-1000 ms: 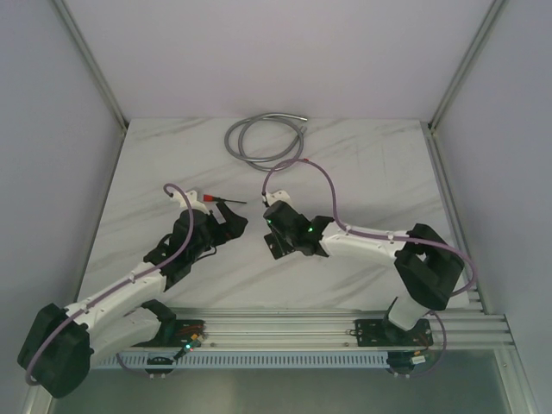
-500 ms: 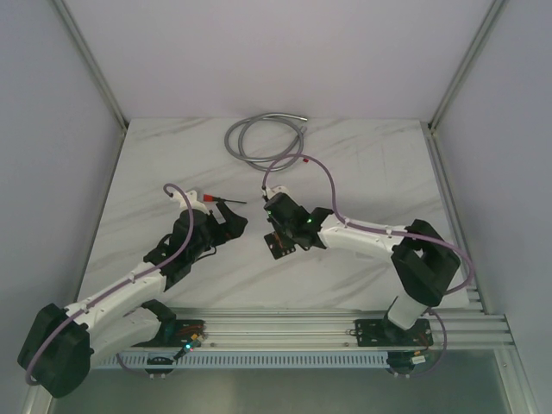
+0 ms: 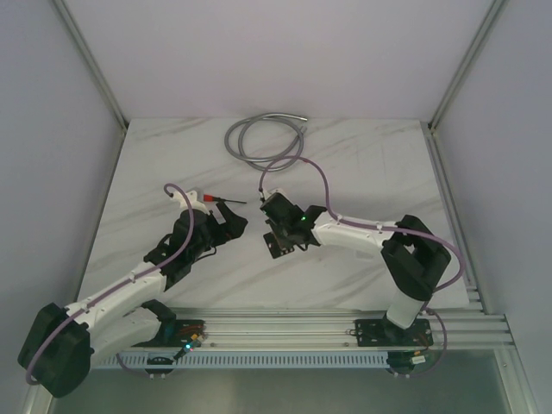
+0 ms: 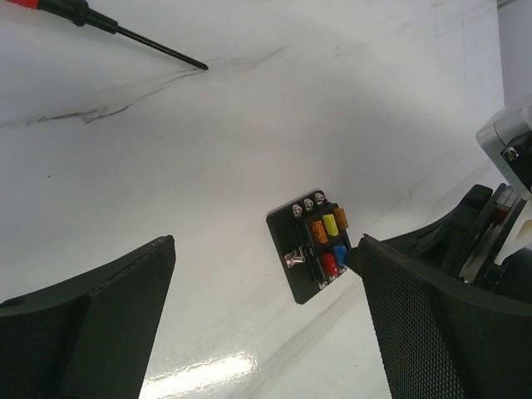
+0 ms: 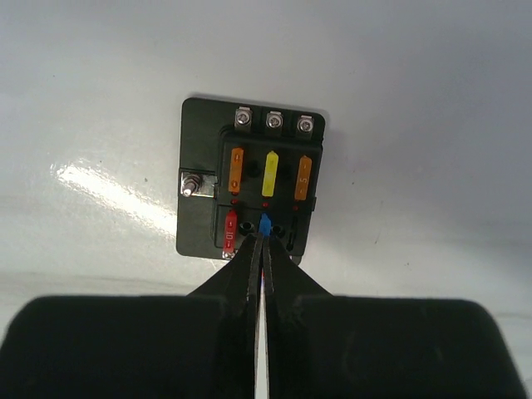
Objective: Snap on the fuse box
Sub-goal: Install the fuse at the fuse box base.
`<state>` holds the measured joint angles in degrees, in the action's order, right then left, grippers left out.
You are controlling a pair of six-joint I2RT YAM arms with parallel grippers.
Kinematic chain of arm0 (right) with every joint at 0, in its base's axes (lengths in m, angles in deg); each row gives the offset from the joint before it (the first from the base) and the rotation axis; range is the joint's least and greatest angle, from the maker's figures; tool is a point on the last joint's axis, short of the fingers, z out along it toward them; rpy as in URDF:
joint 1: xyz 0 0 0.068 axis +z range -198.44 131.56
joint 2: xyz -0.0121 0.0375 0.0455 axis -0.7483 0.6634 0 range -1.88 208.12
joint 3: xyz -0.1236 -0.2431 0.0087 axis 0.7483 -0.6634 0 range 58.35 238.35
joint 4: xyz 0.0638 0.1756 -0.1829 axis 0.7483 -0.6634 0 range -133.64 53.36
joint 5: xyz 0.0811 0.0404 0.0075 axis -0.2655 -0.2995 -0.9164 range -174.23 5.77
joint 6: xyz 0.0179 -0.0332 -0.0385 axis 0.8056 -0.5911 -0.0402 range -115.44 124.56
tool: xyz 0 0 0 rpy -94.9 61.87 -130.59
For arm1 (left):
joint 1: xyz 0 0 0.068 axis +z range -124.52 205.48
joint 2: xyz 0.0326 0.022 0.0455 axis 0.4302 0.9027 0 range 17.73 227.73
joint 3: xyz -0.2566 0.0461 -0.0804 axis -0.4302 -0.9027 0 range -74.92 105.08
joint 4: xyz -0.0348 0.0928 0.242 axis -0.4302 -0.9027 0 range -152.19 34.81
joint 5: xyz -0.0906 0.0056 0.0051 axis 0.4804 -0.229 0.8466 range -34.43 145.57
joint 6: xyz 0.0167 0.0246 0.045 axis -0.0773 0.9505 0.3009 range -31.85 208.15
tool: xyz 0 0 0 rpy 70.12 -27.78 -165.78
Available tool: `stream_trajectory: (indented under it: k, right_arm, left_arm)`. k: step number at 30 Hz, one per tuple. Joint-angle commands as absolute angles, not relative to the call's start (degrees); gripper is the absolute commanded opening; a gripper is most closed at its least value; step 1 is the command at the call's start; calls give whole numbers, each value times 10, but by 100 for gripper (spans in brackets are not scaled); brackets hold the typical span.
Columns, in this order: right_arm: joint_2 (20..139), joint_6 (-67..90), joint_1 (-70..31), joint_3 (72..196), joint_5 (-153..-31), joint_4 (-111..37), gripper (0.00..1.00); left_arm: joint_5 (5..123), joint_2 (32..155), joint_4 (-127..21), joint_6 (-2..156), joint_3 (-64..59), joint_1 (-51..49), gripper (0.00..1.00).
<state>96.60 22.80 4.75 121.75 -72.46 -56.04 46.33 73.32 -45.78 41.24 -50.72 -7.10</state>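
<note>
The right gripper (image 5: pixel 263 241) is closed tight, its fingertips meeting on the blue fuse (image 5: pixel 265 223); pinching or pressing cannot be told. The fuse box (image 5: pixel 253 189) lies flat on the marble table (image 5: pixel 416 125), directly beneath. Judgement: a seating push. The left gripper (image 4: pixel 258 283) stands wide, empty, beside the box; the screwdriver (image 4: pixel 125 32) lies apart.

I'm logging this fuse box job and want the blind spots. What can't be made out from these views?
- Right wrist: the right end effector is shut at the blue fuse; its tips hide whether they pinch it.
- Top external: the fuse box lies mostly under that arm; its fuses are too small.
- Left wrist: the screwdriver has its handle cut off by the top edge.
</note>
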Motion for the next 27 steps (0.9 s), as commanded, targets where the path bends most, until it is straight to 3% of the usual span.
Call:
stream_trajectory:
  k: [1, 19, 27]
  right_arm:
    - [991, 228, 46, 1234, -737, -595, 0]
    - [1045, 213, 63, 1275, -781, -640, 0]
    - [994, 226, 56, 1301, -782, -648, 16]
  left_arm:
    - [461, 735, -461, 411, -506, -68, 100]
    - [460, 739, -461, 400, -512, -67, 100]
    - [478, 757, -453, 365, -522, -66, 96]
